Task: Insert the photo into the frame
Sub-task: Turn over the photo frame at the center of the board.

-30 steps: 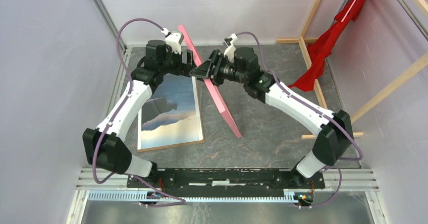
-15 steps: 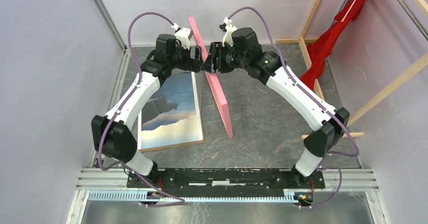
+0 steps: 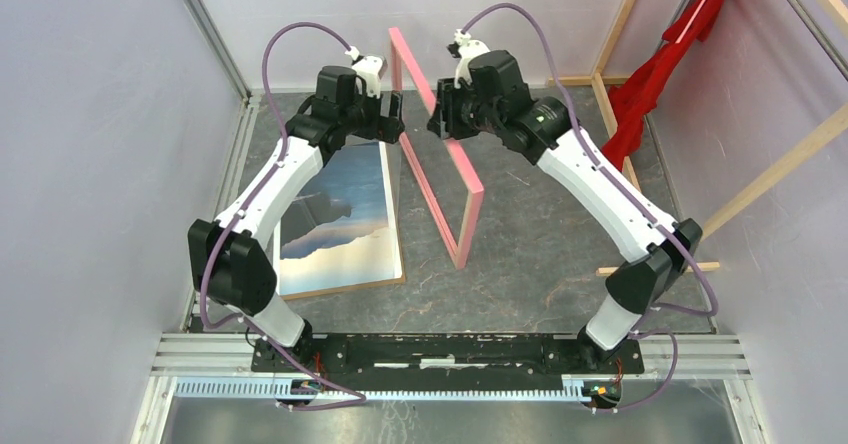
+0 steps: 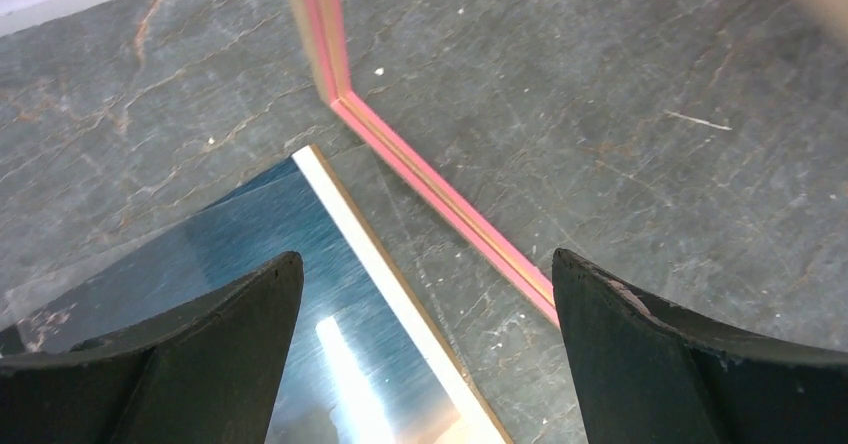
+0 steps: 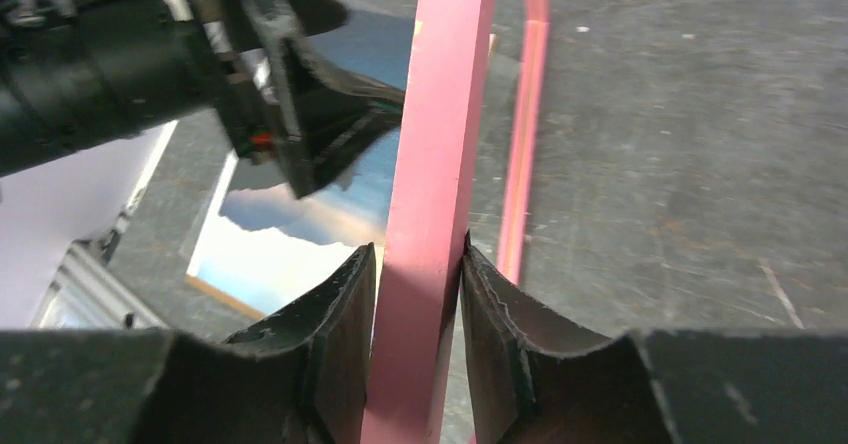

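Now tipped upright, the frame (image 5: 437, 144) seemingly runs near-to-far, right hand (image 5: 415, 264) clamping it, left hand (image 4: 425, 269) wide open.

Two arms, same build. Left arm (image 3: 262, 189) and right arm (image 3: 610, 194): white shell links between black joint housings, with a bulky black elbow block at lower left (image 3: 235, 274) and lower right (image 3: 645, 274) of the top view. A purple cable (image 3: 290, 30) arcs over each wrist and trails down to the base. Small white fitting (image 3: 368, 64) on top of each wrist. Small green light (image 3: 545, 117) on the right arm. Fingers (image 4: 200, 354) matte black, wedge-shaped — edges scuffed pale. Base plate (image 3: 430, 349) black.
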{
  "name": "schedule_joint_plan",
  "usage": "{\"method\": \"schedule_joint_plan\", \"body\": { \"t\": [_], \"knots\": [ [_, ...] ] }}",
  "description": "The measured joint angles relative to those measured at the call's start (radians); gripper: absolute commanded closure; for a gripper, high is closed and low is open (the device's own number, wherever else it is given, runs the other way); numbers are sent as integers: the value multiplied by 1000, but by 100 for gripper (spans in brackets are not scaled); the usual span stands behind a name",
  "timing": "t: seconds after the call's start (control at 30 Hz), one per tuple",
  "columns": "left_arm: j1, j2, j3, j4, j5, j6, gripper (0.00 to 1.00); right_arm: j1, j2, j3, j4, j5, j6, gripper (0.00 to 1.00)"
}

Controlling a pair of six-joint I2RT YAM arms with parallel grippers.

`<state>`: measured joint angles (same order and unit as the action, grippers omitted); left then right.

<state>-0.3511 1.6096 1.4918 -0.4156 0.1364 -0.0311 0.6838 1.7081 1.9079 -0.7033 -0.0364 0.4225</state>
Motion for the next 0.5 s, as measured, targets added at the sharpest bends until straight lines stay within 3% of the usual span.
{"method": "schedule_joint_plan", "body": {
  "t": [0.2,0.5],
  "knots": [
    [13,2,3,-56,-69,35,0,-128,-122,-204,45,83,-44,83],
    [86,1,-21,-118,-82,78,0,-301,-255,-452,155,56,-6,89]
  ]
}}
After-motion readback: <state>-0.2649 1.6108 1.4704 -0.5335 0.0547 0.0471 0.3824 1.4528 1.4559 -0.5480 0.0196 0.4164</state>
